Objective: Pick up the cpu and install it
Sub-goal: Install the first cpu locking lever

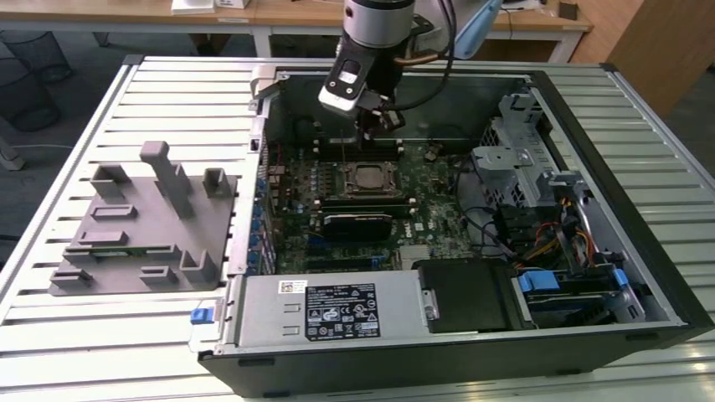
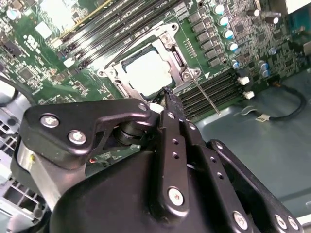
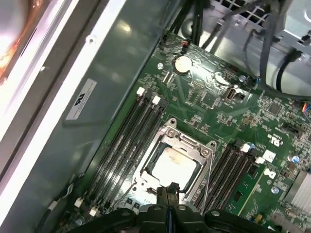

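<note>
Slatted metal table (image 1: 67, 151) carries an open computer case (image 1: 470, 105), and the arm reaches down into it. The gripper (image 1: 380, 126) hangs above the green motherboard (image 1: 430, 213) with its fingers (image 3: 163, 196) pressed together – a thin slit between them and nothing held. In both wrist views the fingertips sit over the near edge of the socket: the gripper (image 3: 168, 187) shows just in front of the silvery socket frame (image 3: 190, 141), and again in the second wrist view (image 2: 167, 92). The cpu (image 3: 172, 165) lies flat inside that frame, directly beyond the fingertips and apart from them – its pale metal top faces up (image 2: 148, 73). In the exterior view the cpu (image 1: 363, 177) lies below the gripper. Dark memory slots (image 3: 129, 133) run along either side of the socket. A grey fixture tray (image 1: 134, 247) stands on the table outside the case, well away from the gripper.
</note>
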`<action>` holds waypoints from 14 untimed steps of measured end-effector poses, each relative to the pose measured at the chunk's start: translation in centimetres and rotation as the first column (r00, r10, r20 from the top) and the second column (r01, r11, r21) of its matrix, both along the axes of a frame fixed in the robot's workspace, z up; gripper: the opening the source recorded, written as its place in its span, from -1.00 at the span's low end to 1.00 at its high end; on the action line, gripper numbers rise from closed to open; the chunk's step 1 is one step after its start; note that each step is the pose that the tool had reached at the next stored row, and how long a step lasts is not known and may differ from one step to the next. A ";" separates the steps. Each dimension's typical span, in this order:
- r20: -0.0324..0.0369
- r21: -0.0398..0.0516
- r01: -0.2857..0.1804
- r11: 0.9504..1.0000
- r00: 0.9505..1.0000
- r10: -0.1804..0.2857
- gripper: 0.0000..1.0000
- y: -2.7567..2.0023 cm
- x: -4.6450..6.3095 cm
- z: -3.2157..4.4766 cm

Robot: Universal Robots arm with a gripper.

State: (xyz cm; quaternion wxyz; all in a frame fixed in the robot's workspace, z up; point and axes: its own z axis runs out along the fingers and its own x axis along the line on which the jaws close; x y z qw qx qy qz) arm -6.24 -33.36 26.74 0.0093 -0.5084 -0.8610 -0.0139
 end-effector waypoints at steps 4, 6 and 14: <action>0.000 0.000 -0.067 0.998 0.998 0.067 -0.77 0.00 0.0 -0.04; 0.000 0.000 -0.104 0.995 0.995 0.104 -0.77 0.00 0.0 -0.06; 0.000 0.000 -0.247 0.969 0.969 0.247 -0.77 0.00 0.0 -0.15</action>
